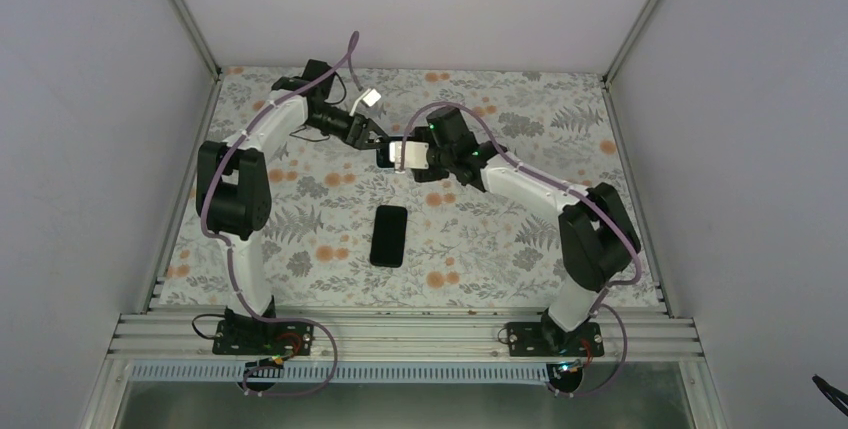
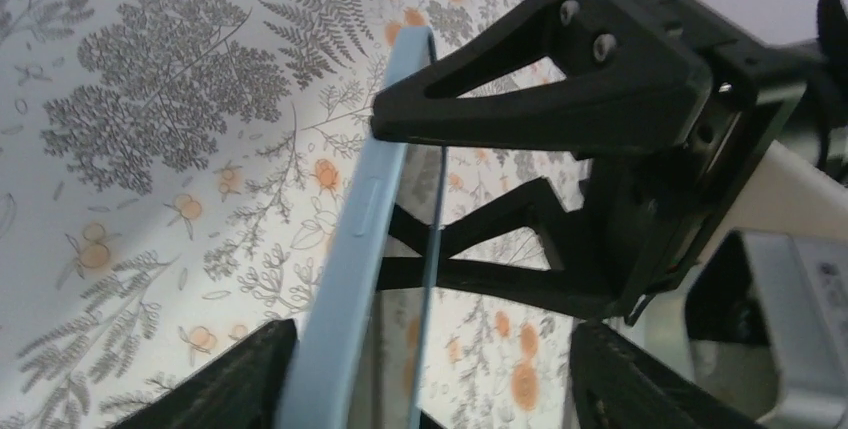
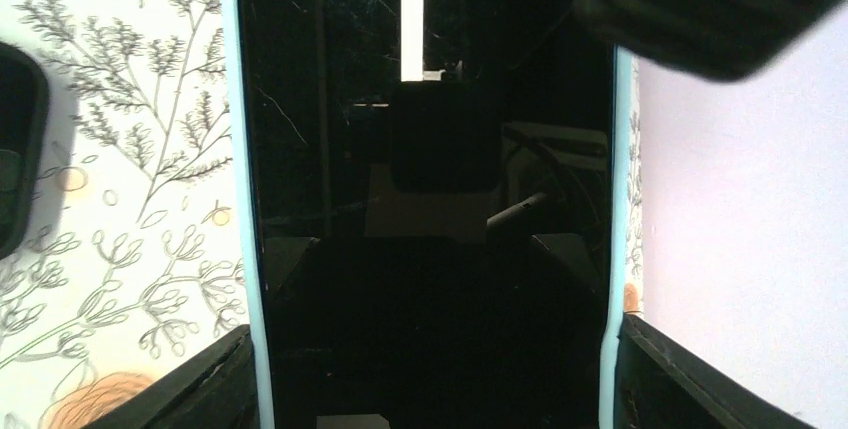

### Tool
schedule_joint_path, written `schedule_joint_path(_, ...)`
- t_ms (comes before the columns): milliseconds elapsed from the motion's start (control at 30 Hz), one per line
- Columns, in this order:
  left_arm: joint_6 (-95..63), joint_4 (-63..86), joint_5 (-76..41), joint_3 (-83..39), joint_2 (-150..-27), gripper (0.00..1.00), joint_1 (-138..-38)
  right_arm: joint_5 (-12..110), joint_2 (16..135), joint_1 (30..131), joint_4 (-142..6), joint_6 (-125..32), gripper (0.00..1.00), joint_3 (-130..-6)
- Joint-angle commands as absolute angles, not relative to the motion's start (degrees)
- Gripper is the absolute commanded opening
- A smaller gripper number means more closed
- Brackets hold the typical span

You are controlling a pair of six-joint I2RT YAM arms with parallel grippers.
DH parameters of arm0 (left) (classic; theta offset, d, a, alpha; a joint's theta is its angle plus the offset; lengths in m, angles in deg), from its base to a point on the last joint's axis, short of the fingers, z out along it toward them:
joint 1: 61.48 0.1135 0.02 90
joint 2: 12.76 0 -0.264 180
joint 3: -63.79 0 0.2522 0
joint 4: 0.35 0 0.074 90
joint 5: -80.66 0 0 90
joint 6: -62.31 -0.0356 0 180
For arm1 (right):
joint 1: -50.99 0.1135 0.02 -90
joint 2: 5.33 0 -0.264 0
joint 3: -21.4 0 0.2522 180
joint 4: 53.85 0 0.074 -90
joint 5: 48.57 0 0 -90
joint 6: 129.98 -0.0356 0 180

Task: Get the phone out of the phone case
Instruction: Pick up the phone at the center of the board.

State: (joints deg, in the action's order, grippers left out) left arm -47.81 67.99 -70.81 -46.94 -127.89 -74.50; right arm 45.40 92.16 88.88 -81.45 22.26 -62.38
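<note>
**Two-arm hold, upper centre of the overhead view, raised above the floral tabletop (image 1: pixel 560 249).** The right pincer (image 3: pixel 432 339) spans the pale-blue phone case (image 2: pixel 350 249) across its width. One finger lies against each long rim at the bottom of its wrist view, with the jaws part-way apart and clamped on the case. This fixes the shell in the air so that the other arm can work on it.

The phone (image 3: pixel 430 149) appears seated in the case: a glossy black face fills the space between the blue rims and mirrors the light above.

The left pincer (image 2: pixel 432 349) meets the free end from the opposite side. Its jaws stand apart with the case between them. The thick rim sits just beside the finger at lower left of its wrist view, while the finger at lower right is well apart from the case. This pincer grips nothing. Judged from this, extraction has not begun.

A separate dark phone-shaped slab (image 1: pixel 389 236) lies flat on the tabletop, below both pincers in the overhead view and well apart from them.
</note>
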Motion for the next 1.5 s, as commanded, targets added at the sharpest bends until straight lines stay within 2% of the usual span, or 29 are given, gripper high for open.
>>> schedule_joint_path(0,-49.46,69.99,-74.07,-47.49,-128.52,0.61,-74.68,41.65,93.85,89.74,-75.25,20.57,0.42,-66.41)
schedule_joint_path(133,-51.26,71.59,-75.44,-47.88,-128.88,0.50,-74.73,41.34,95.15,89.93,-75.14,20.27,0.42,-67.93)
schedule_joint_path(333,-52.01,72.60,-74.88,-48.28,-129.83,0.48,-74.72,41.80,94.72,90.15,-75.19,20.11,0.41,-68.56)
schedule_joint_path(367,-52.22,72.70,-75.13,-48.31,-130.02,0.42,-74.76,41.97,94.53,90.25,-75.29,20.20,0.41,-68.54)
schedule_joint_path(400,-52.46,72.95,-75.46,-48.48,-130.43,0.30,-74.77,41.89,94.44,90.34,-75.41,20.20,0.41,-68.56)
schedule_joint_path(467,-53.04,73.73,-76.04,-49.09,-131.09,0.17,-74.74,41.88,94.02,90.53,-75.62,20.23,0.42,-68.52)
schedule_joint_path(567,-54.41,75.29,-78.02,-49.95,-131.56,0.08,-74.71,41.82,93.77,90.63,-76.36,20.52,0.42,-68.49)
schedule_joint_path(633,-56.23,77.41,-79.19,-51.28,-131.80,0.03,-74.78,42.23,93.47,90.61,-76.71,20.84,0.46,-68.21)
schedule_joint_path(700,-59.07,80.05,-79.93,-53.10,-131.87,0.02,-74.83,43.82,93.00,90.63,-78.05,21.39,0.55,-67.97)
schedule_joint_path(800,-63.42,84.47,-79.37,-55.40,-131.41,0.02,-74.94,46.87,92.39,90.63,-84.17,22.93,0.78,-68.62)
schedule_joint_path(867,-66.10,87.65,-77.44,-56.82,-131.07,0.02,-75.02,47.77,91.91,90.51,-89.47,23.42,0.89,-69.08)
schedule_joint_path(900,-67.55,89.00,-76.00,-57.59,-130.82,0.02,-75.06,48.74,91.38,90.23,-91.94,23.31,0.98,-69.21)
schedule_joint_path(1000,-69.04,88.27,-68.76,-58.01,-127.42,0.02,-75.19,54.18,88.87,88.46,-99.88,21.97,1.00,-70.69)
schedule_joint_path(1233,-69.63,74.01,-43.03,-44.30,-110.54,0.02,-77.64,66.33,81.80,82.73,-109.84,21.26,1.00,-68.80)
schedule_joint_path(1367,-71.52,69.42,-35.68,-36.24,-102.21,0.02,-80.36,67.51,81.36,80.46,-111.39,21.99,0.97,-66.85)
schedule_joint_path(1467,-71.40,68.32,-35.46,-33.10,-98.22,0.02,-82.02,68.08,82.53,79.68,-111.17,21.23,0.95,-67.05)
